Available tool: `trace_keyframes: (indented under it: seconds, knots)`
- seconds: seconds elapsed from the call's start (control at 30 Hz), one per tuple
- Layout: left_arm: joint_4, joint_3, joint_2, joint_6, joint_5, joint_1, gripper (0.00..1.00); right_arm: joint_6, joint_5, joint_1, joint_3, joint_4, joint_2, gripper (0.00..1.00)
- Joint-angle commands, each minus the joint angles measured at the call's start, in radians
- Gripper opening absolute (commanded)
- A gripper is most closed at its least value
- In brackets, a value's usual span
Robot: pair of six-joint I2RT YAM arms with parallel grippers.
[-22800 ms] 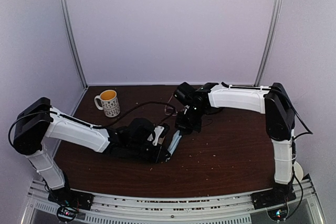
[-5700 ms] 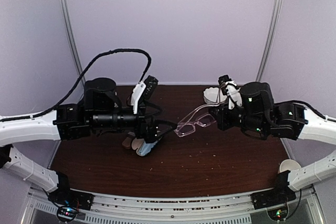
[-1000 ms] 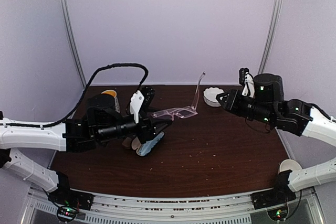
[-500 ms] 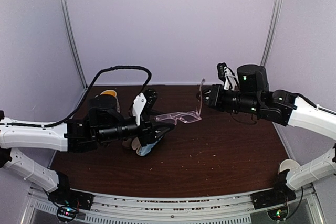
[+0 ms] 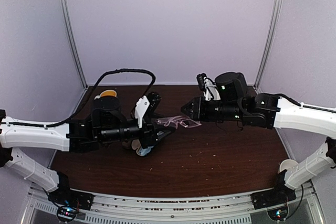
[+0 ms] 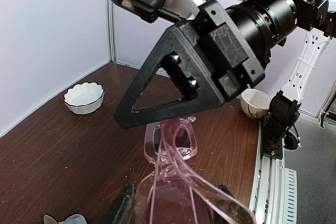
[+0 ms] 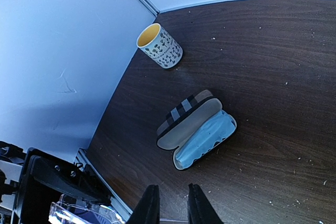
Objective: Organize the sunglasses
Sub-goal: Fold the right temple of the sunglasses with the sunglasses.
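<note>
Top external: both arms reach in over the middle of the bench (image 5: 220,166) and meet above it. Left gripper (image 5: 160,131) comes in from the left side, right gripper (image 5: 187,109) from the right; their tips are near each other.

Pink glasses (image 5: 176,123) are held off the bench between the two grippers, over its middle and a little toward the back edge. Frame is roughly level.

Left wrist: left gripper is pinching the pink glasses at the near end, one finger (image 6: 124,209) on each side of the frame. The lenses and a thin temple arm run away from the camera toward the right gripper, which hangs just over the far end.

Right wrist: right fingers (image 7: 150,205) stand nearly together with a narrow gap. They do not have hold of the temple arm.

Striped case (image 7: 197,129) lies open on the bench, blue lining up, below the left gripper and left of centre. Mug (image 5: 107,95) stands at the back left corner. White bowl (image 6: 84,98) sits by the back edge.
</note>
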Motion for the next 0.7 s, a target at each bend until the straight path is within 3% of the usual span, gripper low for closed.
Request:
trace_keyframes:
  seconds: [0.0,0.13,0.3,0.4,0.57,0.67]
  knots:
    - [0.05,0.048,-0.005,0.004,0.019,-0.005,0.28,0.001,0.008,0.018,0.013,-0.03,0.03,0.2]
    - [0.035,0.043,-0.016,0.032,0.086,-0.005,0.28,-0.055,0.024,0.019,0.033,-0.085,0.01,0.2]
    - [-0.031,0.025,-0.044,0.139,0.174,-0.005,0.31,-0.267,0.006,-0.005,0.073,-0.25,-0.094,0.27]
    - [-0.062,0.015,-0.07,0.216,0.242,-0.005,0.31,-0.35,-0.132,-0.057,0.018,-0.258,-0.195,0.35]
    - [-0.084,0.011,-0.103,0.344,0.374,-0.005,0.3,-0.408,-0.352,-0.108,-0.044,-0.261,-0.285,0.57]
    - [-0.135,0.036,-0.096,0.421,0.455,-0.004,0.3,-0.411,-0.449,-0.11,-0.041,-0.277,-0.275,0.6]
